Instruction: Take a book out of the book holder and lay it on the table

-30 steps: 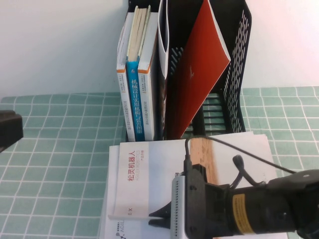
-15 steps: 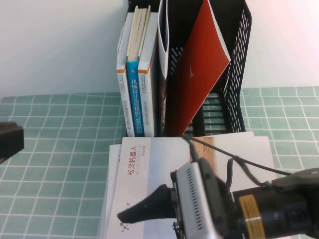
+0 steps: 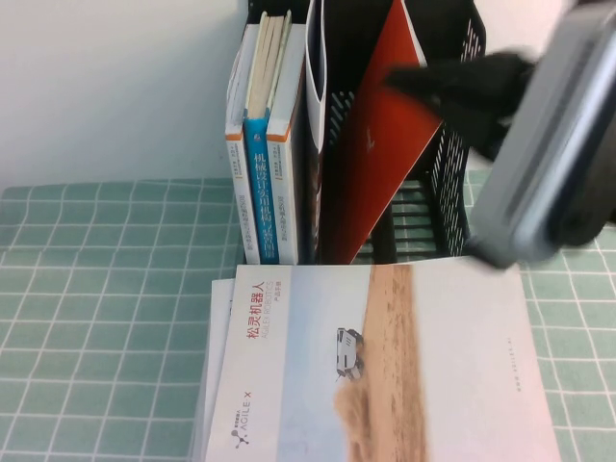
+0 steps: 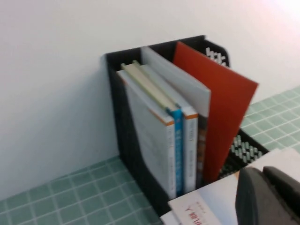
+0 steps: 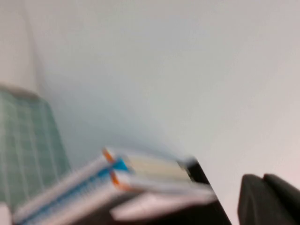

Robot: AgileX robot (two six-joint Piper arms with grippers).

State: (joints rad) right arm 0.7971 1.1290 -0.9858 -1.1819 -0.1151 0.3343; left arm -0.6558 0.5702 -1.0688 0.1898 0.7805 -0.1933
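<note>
The book (image 3: 385, 375), white with a sandy-brown band, a small white car and a red title, lies flat on top of a stack of like copies on the table (image 3: 106, 289) in front of the book holder (image 3: 452, 183). It also shows in the left wrist view (image 4: 206, 206). My right gripper (image 3: 404, 79) is raised and blurred at the upper right. Its shut, empty fingers point at the top of the red book (image 3: 385, 154) in the holder. My left gripper (image 4: 262, 172) is shut and empty, held high above the table, and is out of the high view.
The book holder (image 4: 123, 122) stands against the white wall. It holds blue and orange-spined books (image 3: 265, 183), a thin pale book (image 4: 183, 86) and the leaning red book (image 4: 225, 117). Green grid cloth (image 4: 84, 197) lies bare to the left.
My right arm has swung up from low over the lying book to high at the right, beside the holder's top. The book's cover now shows whole. My left gripper has left the high view.
</note>
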